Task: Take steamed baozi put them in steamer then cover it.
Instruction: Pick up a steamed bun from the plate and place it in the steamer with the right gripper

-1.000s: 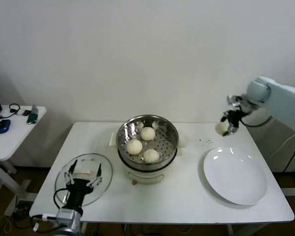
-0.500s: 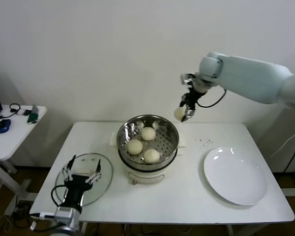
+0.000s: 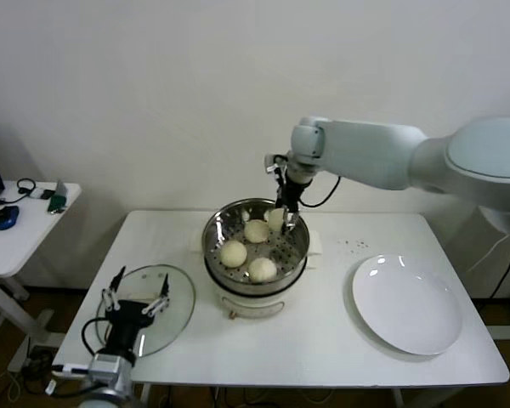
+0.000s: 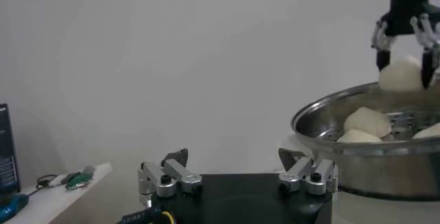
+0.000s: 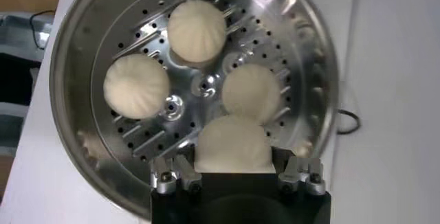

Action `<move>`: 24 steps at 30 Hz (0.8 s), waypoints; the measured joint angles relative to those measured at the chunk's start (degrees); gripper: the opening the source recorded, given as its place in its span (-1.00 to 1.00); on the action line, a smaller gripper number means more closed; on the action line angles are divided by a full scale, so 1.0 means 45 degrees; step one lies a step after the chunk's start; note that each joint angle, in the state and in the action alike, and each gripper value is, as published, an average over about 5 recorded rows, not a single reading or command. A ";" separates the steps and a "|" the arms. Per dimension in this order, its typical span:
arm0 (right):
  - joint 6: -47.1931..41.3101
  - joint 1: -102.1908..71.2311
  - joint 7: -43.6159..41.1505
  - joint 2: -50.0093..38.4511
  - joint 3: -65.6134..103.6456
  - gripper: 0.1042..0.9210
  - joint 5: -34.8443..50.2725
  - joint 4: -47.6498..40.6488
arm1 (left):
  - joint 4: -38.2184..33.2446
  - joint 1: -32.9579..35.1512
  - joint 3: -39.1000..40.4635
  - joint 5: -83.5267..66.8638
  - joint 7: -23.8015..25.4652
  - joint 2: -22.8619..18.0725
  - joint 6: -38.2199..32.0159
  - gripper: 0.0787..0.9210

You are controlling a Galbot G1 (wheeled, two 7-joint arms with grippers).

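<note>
Baozi (image 3: 276, 218) clamped in right gripper (image 3: 286, 223) inside steamer (image 3: 299, 246) rim; left gripper (image 3: 137, 303) open over cover (image 3: 174, 293).

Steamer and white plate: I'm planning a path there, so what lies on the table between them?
Head view: only bare table between the steamer and the white plate, besides tiny dark specks toward the back.

Right hand (image 3: 282, 214) apparently holds a baozi (image 3: 276, 218) inside the steamer (image 3: 255, 259).

white table (image 3: 323, 340), steamer (image 3: 255, 272) sitting in the middle, glass lid (image 3: 149, 306) flat near its left front corner, empty white plate (image 3: 408, 310) over on the right
</note>
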 measured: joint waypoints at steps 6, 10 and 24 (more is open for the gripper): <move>-0.0060 -0.0527 0.0131 0.0147 -0.0138 0.51 -0.0134 0.0063 | 0.0146 -0.0013 -0.0090 -0.0108 -0.0007 0.0106 0.0002 0.77; -0.0090 -0.0710 0.0158 0.0195 -0.0205 0.51 -0.0226 0.0154 | 0.0222 -0.0047 -0.0092 -0.0133 -0.0010 0.0134 0.0002 0.77; -0.0291 -0.0752 0.0239 0.0070 -0.0146 0.75 -0.0375 0.0480 | 0.0365 -0.0055 -0.0112 -0.0173 -0.0030 0.0187 0.0004 0.77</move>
